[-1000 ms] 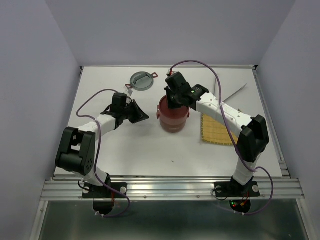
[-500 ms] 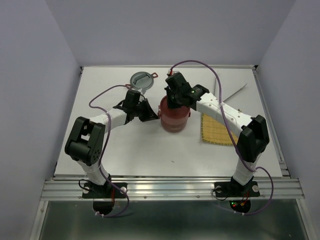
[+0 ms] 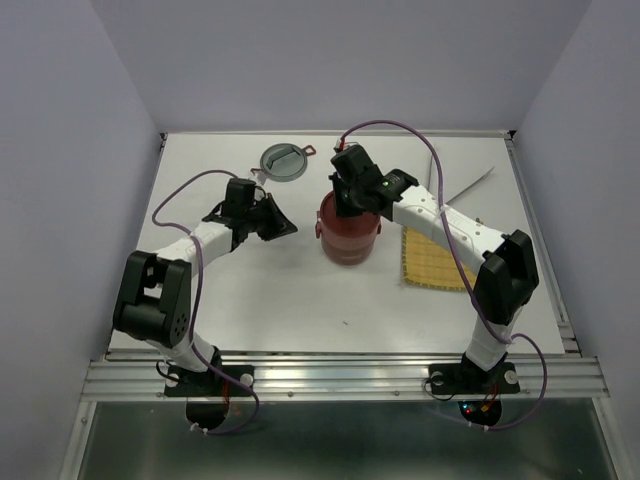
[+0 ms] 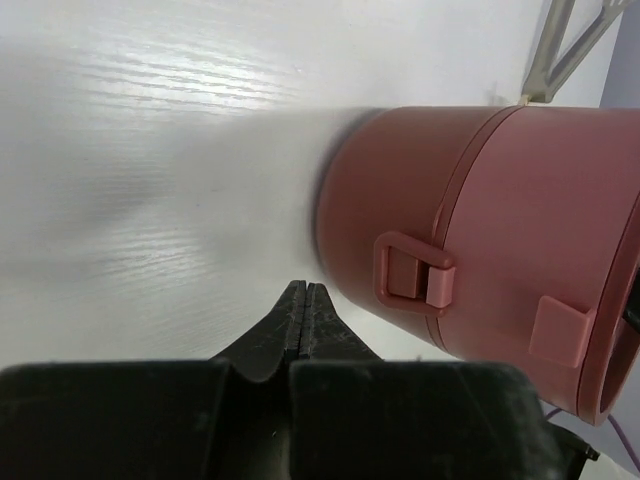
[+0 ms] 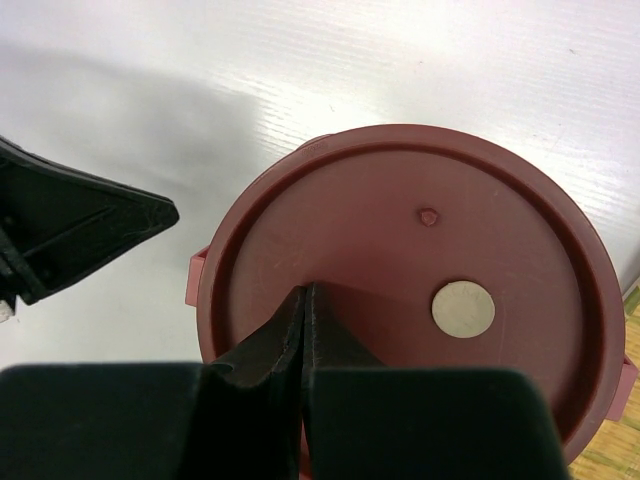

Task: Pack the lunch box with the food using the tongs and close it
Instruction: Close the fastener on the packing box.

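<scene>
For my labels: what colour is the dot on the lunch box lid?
Pale off-white dot; the right wrist view shows it best.

The red lunch box (image 3: 348,242) stands mid-way across the table (image 3: 300,300), with the right gripper (image 3: 350,200) directly over its top. At its 9 o'clock the left gripper (image 3: 280,226) sits near but apart. A grey round disc (image 3: 281,161) lies at 11 o'clock, the tongs (image 3: 468,184) at 2 o'clock and a yellow mat (image 3: 435,260) at 4 o'clock.
</scene>
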Action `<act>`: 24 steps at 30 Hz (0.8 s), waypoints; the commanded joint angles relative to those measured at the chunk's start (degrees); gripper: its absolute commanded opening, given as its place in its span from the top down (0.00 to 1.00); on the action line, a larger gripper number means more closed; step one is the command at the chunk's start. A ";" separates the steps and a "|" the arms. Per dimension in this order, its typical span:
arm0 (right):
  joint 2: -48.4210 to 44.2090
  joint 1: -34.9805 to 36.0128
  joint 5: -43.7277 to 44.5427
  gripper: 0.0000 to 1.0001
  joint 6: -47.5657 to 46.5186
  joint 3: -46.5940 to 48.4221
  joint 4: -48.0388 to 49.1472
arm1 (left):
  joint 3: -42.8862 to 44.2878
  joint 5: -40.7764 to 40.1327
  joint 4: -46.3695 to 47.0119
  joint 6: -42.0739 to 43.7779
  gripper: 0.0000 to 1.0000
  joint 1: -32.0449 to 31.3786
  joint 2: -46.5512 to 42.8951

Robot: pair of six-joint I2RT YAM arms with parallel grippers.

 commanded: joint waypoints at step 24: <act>3.62 0.98 -3.11 0.99 0.78 -4.61 -7.16 | 3.64 0.14 0.65 0.58 1.00 -0.62 -0.90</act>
